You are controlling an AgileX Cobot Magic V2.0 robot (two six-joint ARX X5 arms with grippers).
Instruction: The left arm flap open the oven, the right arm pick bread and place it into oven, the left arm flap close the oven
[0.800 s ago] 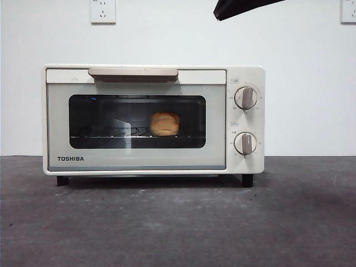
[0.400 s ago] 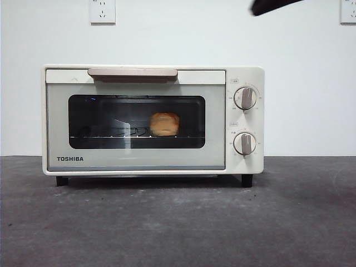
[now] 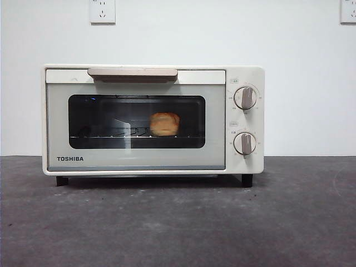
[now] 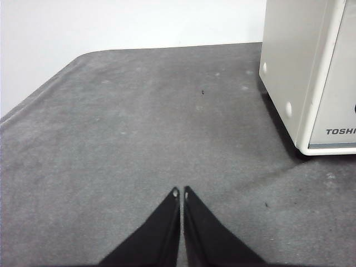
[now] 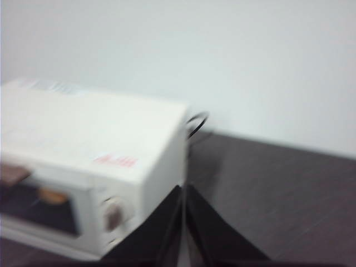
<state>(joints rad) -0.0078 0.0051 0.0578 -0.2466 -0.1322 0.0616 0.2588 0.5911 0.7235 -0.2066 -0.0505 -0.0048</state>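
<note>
The cream-white TOSHIBA oven (image 3: pixel 153 119) stands on the dark table with its door shut. The golden-brown bread (image 3: pixel 165 124) lies on the rack inside, seen through the dark glass. The beige handle (image 3: pixel 132 73) runs along the door's top edge. My left gripper (image 4: pixel 180 193) is shut and empty, low over the table beside the oven's side wall (image 4: pixel 289 72). My right gripper (image 5: pixel 183 189) is shut and empty, high above and beside the oven's knob end (image 5: pixel 114 214); that view is blurred. Neither arm shows in the front view.
The grey table mat (image 3: pixel 178 222) stretches in front of the oven. Its rounded edge (image 4: pixel 33 94) shows in the left wrist view. A white wall with two sockets (image 3: pixel 103 11) stands behind. The oven's black cable (image 5: pixel 196 123) runs out behind it.
The black arm tip at the top right of the front view has moved right and up, and is now out of that view. The oven and bread have not moved.
</note>
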